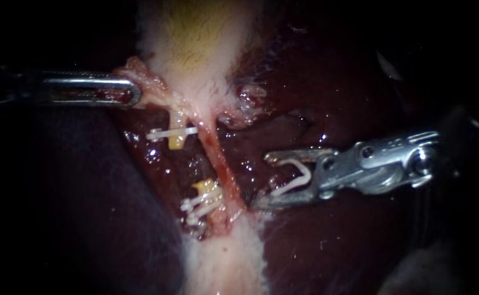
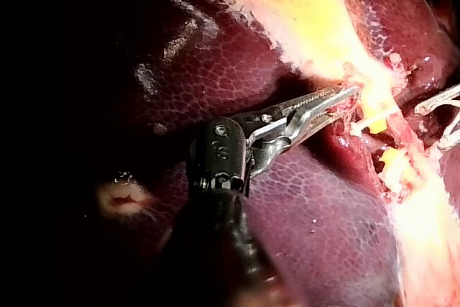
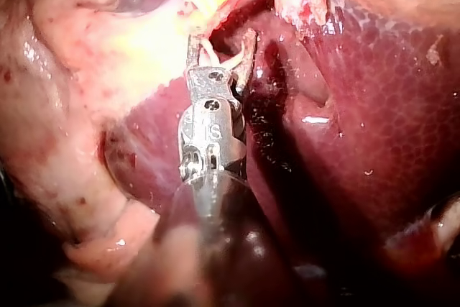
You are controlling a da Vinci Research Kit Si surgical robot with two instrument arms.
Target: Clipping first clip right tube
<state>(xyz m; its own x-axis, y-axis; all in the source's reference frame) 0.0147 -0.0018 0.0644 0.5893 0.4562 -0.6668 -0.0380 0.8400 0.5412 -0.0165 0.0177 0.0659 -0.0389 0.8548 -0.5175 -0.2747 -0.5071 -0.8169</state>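
The right tube (image 1: 220, 158) is a pink strand running down from the pale gallbladder (image 1: 195, 49) and carries no clip. My right instrument (image 1: 262, 181) comes in from the right, its jaws spread wide and holding an open white clip (image 1: 294, 180). The jaw tips stand just right of the tube, not around it. My left instrument (image 1: 134, 92) is shut on a fold of gallbladder tissue (image 1: 141, 74) at the upper left. In the right wrist view the loaded jaws (image 3: 221, 37) point at the pale tissue. The left wrist view shows the left jaws (image 2: 351, 93) on that fold.
The left tube is parted into two yellow stumps (image 1: 176, 141) (image 1: 206, 188). One white clip (image 1: 171, 132) sits on the upper stump and two (image 1: 201, 203) on the lower. Dark red liver (image 1: 332, 82) surrounds the field, with a pale fatty band (image 1: 228, 257) below.
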